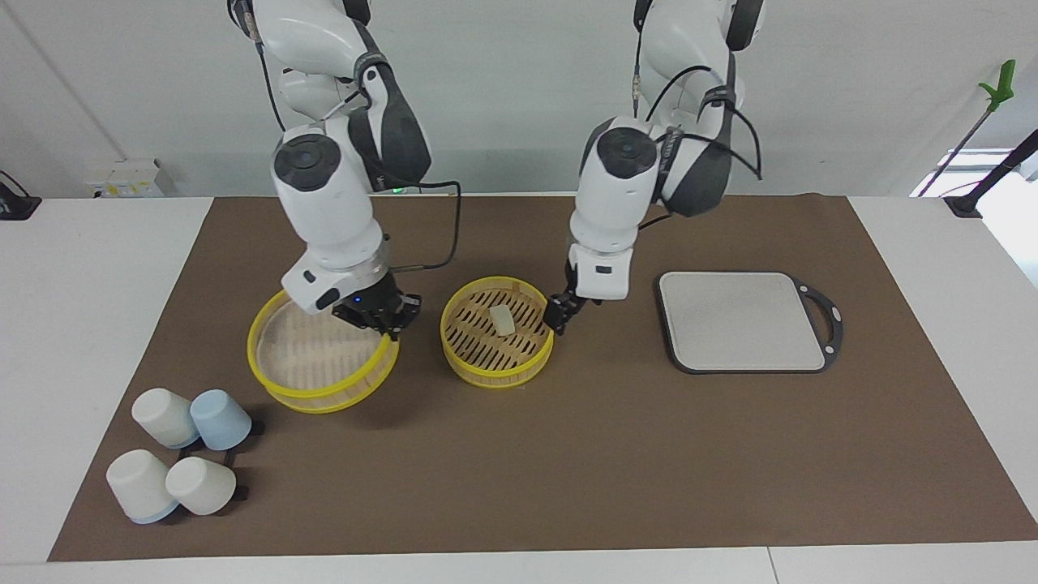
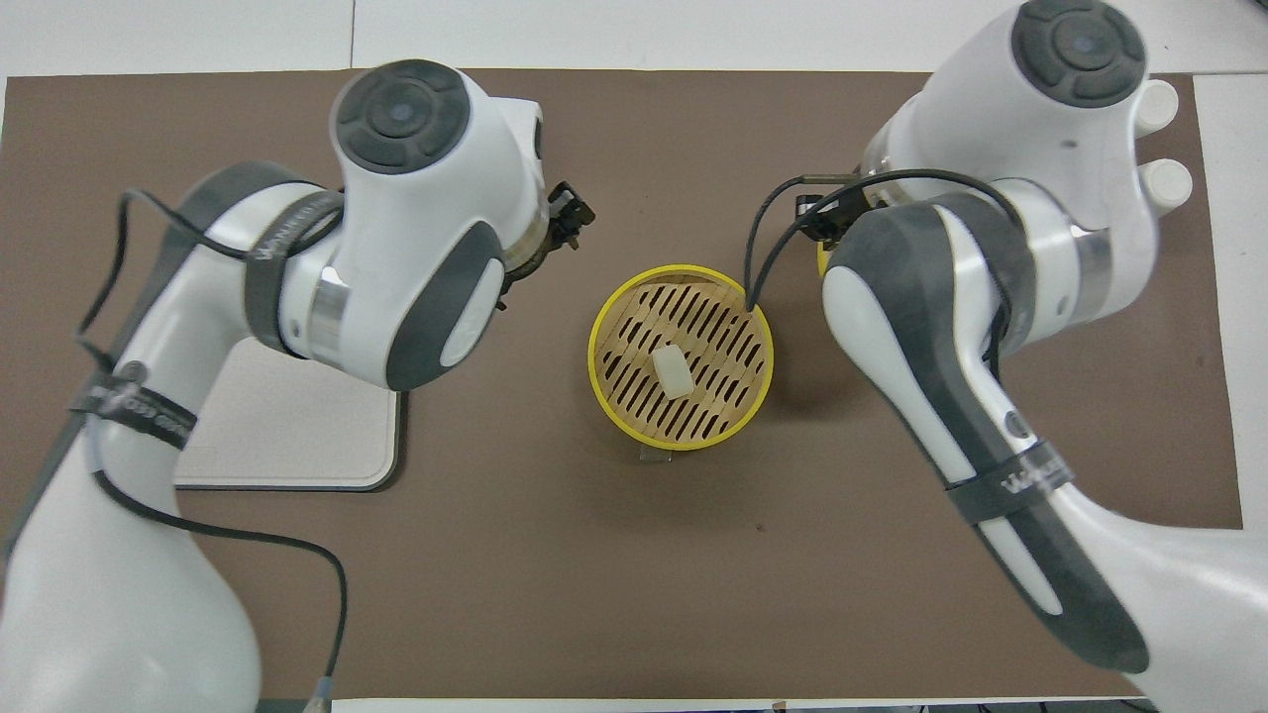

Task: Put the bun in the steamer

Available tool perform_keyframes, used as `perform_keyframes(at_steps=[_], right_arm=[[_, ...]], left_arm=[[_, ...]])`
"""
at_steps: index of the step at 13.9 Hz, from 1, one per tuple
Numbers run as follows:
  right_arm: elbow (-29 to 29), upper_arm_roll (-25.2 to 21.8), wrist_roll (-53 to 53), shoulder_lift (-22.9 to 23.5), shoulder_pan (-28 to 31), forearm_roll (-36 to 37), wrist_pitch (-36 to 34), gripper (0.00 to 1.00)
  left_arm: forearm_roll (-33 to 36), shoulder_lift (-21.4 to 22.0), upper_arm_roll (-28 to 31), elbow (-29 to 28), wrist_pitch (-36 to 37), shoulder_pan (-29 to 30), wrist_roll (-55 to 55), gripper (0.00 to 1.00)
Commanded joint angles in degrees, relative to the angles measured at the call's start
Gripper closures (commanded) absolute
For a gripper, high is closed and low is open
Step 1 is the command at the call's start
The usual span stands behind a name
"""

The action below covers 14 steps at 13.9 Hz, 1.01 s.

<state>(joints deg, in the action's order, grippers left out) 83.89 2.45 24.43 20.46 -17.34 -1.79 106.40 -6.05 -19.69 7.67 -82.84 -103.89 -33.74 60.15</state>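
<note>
Brown mat (image 1: 568, 470): bun (image 1: 501, 319) in steamer (image 1: 496, 369), no legible writing.

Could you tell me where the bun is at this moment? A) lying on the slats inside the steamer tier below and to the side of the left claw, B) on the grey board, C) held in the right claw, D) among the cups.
A: the bun lies on the slatted bottom of the steamer tier, with the left claw raised well above and to the side of that tier.
</note>
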Motion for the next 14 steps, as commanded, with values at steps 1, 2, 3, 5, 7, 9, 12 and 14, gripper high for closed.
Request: perform_keyframes(at_steps=[1, 2, 3, 5, 7, 9, 12, 14], right_arm=[[-6.67, -0.25, 12.95, 4.99, -7.86, -0.23, -0.66, 1.0], [-11.24, -0.42, 18.57, 9.11, -11.11, 0.2, -2.23, 1.0], [-14.77, -0.42, 22.11, 12.2, -13.49, 0.38, -2.16, 1.0], [-16.38, -0.43, 24.42, 14.6, -15.09, 0.47, -1.11, 1.0], [-16.12, -0.42, 25.48, 15.66, -16.32, 0.56, 1.69, 1.0], [-14.81, -0.34, 25.49, 16.18, -16.15, 0.91, 5.9, 1.0], [-13.84, -0.34, 25.49, 15.92, -16.24, 0.91, 6.1, 1.0], [-13.4, -0.34, 25.57, 15.66, -16.32, 0.91, 4.01, 1.0]], left_arm=[[0.6, 6.58, -0.56, -4.17, 5.86, 6.3, -11.15, 0.0], [0.6, 8.42, -0.47, -4.17, 8.76, 8.58, -15.81, 0.0], [0.6, 10.27, -0.47, -4.26, 11.4, 11.57, -20.47, 0.0], [0.69, 13.52, -0.47, -4.52, 16.15, 16.76, -31.1, 0.0], [1.65, 15.72, -0.38, -5.14, 19.67, 20.11, -38.76, 0.0], [5.16, 17.66, -0.47, -7.06, 21.35, 21.69, -47.88, 0.0], [5.35, 19.86, -1.17, -9.0, 22.49, 25.65, -52.93, 0.0], [5.35, 21.79, -5.53, -11.63, 23.73, 30.64, -55.22, 0.0]])
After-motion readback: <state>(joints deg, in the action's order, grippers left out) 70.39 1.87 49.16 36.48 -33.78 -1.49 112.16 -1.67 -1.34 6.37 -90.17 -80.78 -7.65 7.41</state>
